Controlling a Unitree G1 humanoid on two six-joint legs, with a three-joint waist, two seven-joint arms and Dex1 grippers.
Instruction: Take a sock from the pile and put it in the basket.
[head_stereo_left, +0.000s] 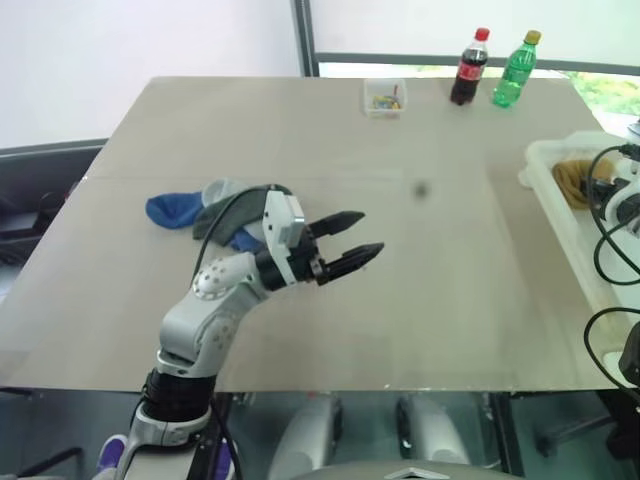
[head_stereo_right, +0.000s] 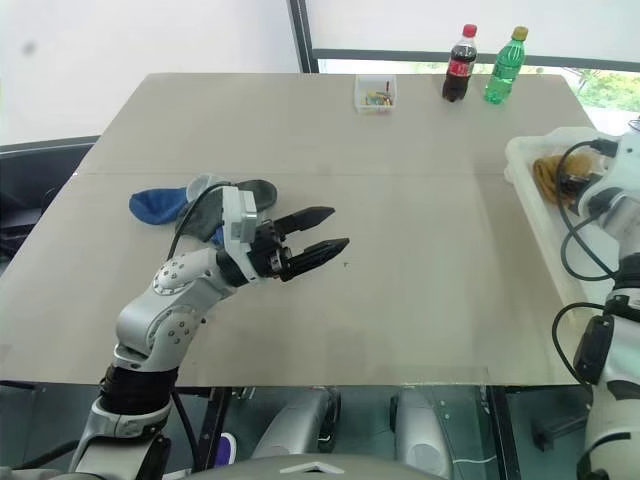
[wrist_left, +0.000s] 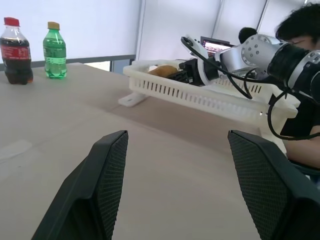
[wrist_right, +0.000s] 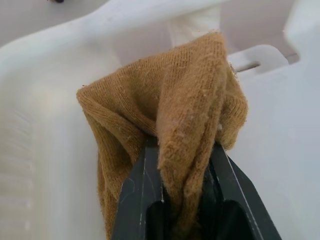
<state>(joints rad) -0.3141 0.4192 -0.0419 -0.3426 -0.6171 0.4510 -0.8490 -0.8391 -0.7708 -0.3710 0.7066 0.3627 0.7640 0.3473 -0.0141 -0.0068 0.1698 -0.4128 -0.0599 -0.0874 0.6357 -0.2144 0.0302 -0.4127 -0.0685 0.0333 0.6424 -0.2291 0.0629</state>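
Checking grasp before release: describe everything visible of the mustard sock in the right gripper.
The mustard-yellow knitted sock is soft and fuzzy, bunched into folds. The right gripper is shut on it, black fingers pinching its middle fold, loose fabric hanging on both sides. It sits inside the large cream-white plastic basket, below the rim.

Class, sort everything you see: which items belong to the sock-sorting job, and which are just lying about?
Job: mustard sock in the right claw; sock pile; basket.
Lying about: cola bottle; green bottle; small clear box.

open tabletop (head_stereo_left: 420, 290) mid-table, bottles (head_stereo_left: 468, 68) and small box (head_stereo_left: 384, 97) at far edge
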